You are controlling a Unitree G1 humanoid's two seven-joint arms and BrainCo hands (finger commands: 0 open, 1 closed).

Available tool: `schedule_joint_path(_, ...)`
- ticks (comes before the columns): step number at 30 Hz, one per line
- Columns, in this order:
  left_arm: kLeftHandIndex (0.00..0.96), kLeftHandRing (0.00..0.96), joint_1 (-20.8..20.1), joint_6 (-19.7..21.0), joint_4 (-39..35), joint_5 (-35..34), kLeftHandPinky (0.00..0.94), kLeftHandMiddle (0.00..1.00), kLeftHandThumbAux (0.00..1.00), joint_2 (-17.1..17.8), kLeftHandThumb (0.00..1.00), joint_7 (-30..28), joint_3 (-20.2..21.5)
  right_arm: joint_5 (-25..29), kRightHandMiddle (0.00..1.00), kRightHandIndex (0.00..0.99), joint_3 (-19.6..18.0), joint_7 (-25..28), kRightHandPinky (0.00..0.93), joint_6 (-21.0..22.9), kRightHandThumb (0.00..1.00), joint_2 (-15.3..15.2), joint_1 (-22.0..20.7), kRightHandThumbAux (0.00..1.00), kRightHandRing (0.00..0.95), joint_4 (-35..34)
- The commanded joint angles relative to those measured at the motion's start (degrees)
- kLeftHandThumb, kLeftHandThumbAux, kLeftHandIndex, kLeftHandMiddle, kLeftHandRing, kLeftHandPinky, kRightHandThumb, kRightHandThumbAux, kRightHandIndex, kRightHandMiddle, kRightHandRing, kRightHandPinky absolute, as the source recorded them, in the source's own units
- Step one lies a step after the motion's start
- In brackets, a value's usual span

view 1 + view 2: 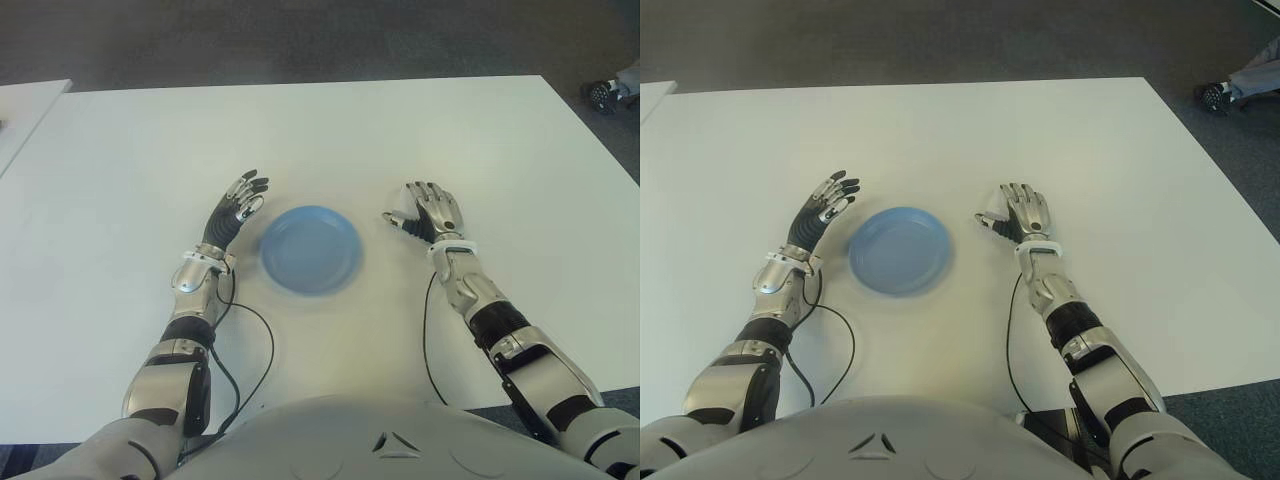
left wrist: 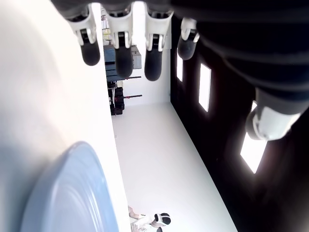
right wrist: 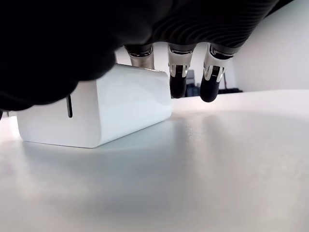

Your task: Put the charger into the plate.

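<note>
Right robot hand hovers over boxy white charger beside round blue plate.

The left hand hangs with its black-tipped fingers spread and empty at twelve o'clock above the white desk, blue plate at seven o'clock.

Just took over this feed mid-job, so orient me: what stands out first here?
A blue plate sits mid-table between the two hands, with nothing in it. The right hand is over a small white charger just right of the plate; the charger sits on the table, fingers above it, not closed. The left hand shows open beside the plate's left edge.
</note>
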Motion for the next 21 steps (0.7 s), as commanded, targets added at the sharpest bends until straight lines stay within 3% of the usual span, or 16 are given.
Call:
schedule_joint_path(1, 0.070, 0.163, 1.27, 1.05, -0.84, -0.52, 0.145, 0.180, 0.455, 0.23, 0.000, -0.83, 0.33, 1.09, 0.000, 0.000, 0.93, 1.62, 0.000, -0.43, 0.361, 0.67, 1.86, 0.118, 0.000, 2.66)
schedule_joint_path(21, 0.095, 0.182, 2.10, 2.32, -3.02, -2.18, 0.154, 0.198, 0.459, -0.02, 0.000, -2.03, 0.49, 1.69, 0.000, 0.000, 1.21, 1.78, 0.000, -1.25, 0.359, 0.44, 1.85, 0.113, 0.000, 3.01)
